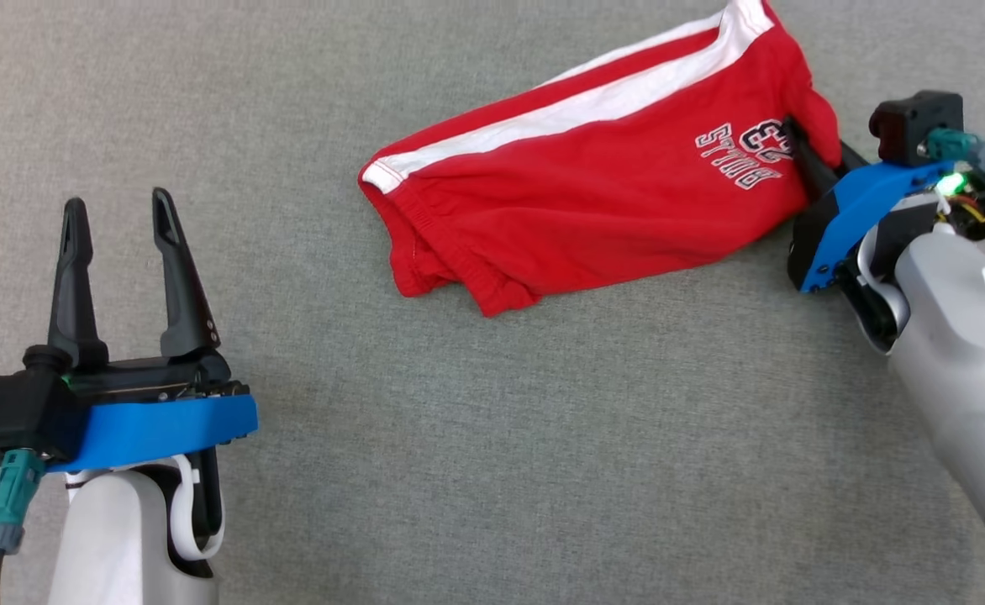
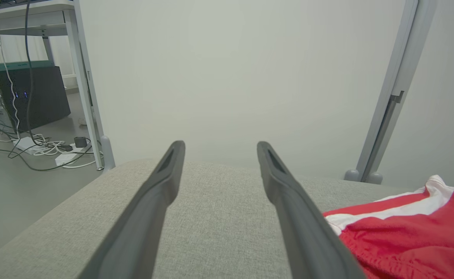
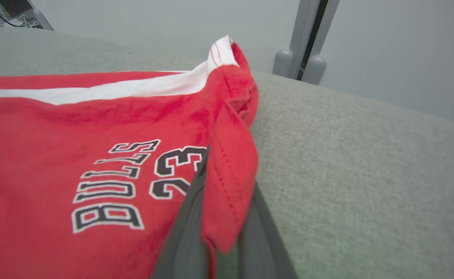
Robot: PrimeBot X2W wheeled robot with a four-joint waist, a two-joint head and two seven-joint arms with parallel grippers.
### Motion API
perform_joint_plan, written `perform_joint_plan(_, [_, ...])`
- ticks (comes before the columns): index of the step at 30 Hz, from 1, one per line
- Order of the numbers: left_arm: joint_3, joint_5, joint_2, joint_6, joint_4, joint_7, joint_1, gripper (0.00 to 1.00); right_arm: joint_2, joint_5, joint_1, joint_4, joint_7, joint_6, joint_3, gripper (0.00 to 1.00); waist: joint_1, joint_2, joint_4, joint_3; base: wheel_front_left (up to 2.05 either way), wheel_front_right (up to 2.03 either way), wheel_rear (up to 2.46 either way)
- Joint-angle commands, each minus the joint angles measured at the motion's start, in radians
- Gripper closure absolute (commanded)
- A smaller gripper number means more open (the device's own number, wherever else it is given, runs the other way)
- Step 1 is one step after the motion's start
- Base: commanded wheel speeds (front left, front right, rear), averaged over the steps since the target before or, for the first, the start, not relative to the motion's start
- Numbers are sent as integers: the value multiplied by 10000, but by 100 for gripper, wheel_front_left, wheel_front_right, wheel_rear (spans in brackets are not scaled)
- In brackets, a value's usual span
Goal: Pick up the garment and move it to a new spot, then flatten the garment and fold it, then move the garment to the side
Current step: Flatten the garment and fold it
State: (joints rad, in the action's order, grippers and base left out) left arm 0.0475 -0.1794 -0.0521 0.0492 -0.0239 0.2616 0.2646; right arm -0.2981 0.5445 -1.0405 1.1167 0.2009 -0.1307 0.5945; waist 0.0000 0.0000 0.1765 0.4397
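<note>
The garment (image 1: 593, 176) is a pair of red shorts with a white side stripe and printed lettering, lying crumpled on the grey cloth table (image 1: 459, 437). My right gripper (image 1: 795, 139) reaches into its right hem and is shut on a fold of the red cloth; in the right wrist view the hem (image 3: 231, 170) is pinched between the two dark fingers (image 3: 184, 232). My left gripper (image 1: 118, 223) stands open at the lower left, well apart from the garment, with nothing between its fingers (image 2: 149, 205). The left wrist view shows the garment's (image 2: 405, 232) edge at the lower right.
The grey table surface spreads wide around the shorts. Beyond its far edge stand a pale wall, a grey metal post (image 2: 389, 97) on round feet, and at the left a shelf frame (image 2: 83, 85) with cables and a dark box on the floor.
</note>
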Motion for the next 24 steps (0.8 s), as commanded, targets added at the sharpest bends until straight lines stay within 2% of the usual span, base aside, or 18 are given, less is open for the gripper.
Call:
perform_joint_plan(1, [-7, 54, 20, -13, -31, 45, -114, 0, -21, 137, 233, -53, 106, -3, -15, 100, 0, 0, -139, -159, 0, 0, 0])
perform_joint_plan(12, [171, 436, 17, 242, -436, 45, -722, 0, -341, 1205, 2235, -1389, 643, -3, -491, 100, 0, 0, -1079, -1213, 0, 0, 0])
perform_joint_plan(18, [193, 500, 16, 303, -481, 44, -1032, 0, -574, 1238, 3778, -2448, 647, -3, -1709, 100, 0, 0, -1432, -1650, 0, 0, 0])
perform_joint_plan(24, [37, 483, 18, 315, -419, 44, -1237, 0, -706, 941, 5033, -2833, 648, -3, -2913, 100, 0, 0, -1474, -1895, 0, 0, 0])
